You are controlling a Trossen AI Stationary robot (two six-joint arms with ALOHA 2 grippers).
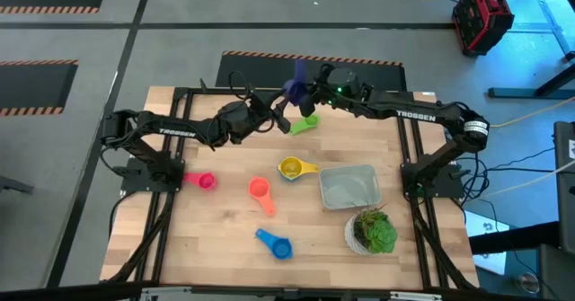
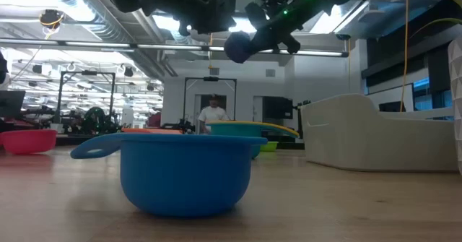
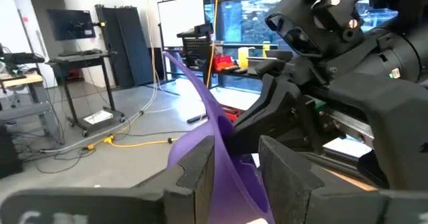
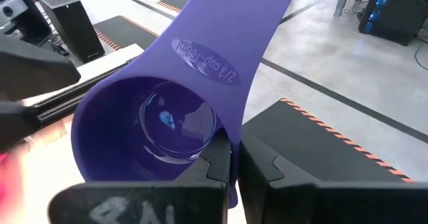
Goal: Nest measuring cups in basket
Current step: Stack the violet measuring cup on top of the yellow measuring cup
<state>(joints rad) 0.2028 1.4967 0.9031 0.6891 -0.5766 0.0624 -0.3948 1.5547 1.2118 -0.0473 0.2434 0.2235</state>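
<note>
The purple measuring cup (image 1: pixel 295 87) is held up in the air above the table's far edge, between both grippers. My right gripper (image 4: pixel 234 167) is shut on it, and my left gripper (image 3: pixel 237 177) is part open at its other side. On the table, each resting on its base, are the green cup (image 1: pixel 306 121), yellow cup (image 1: pixel 292 167), salmon cup (image 1: pixel 260 190), pink cup (image 1: pixel 203 181) and blue cup (image 1: pixel 275 243). The light-gray basket (image 1: pixel 349 187) lies to the right of the yellow cup. A teal cup rim (image 2: pixel 234 128) shows behind the blue cup (image 2: pixel 184 170). My left gripper has its two parted fingers at the purple cup's bowl. The handle's free end (image 3: pixel 175 63) sticks out beyond the fingers. The cup is lifted clear. My right gripper pinches the bowl's wall at the rim (image 4: pixel 232 147), beside the handle's root, with one finger inside the bowl and one outside. The bowl's opening faces the wrist camera and the handle (image 4: pixel 241 30) points away from the fingers. The cup is lifted clear.
A round white pot with a green plant (image 1: pixel 371 231) stands near the basket's near right corner. The two arms meet closely over the table's far middle. Bare wood shows between the pink cup and the table's near left corner.
</note>
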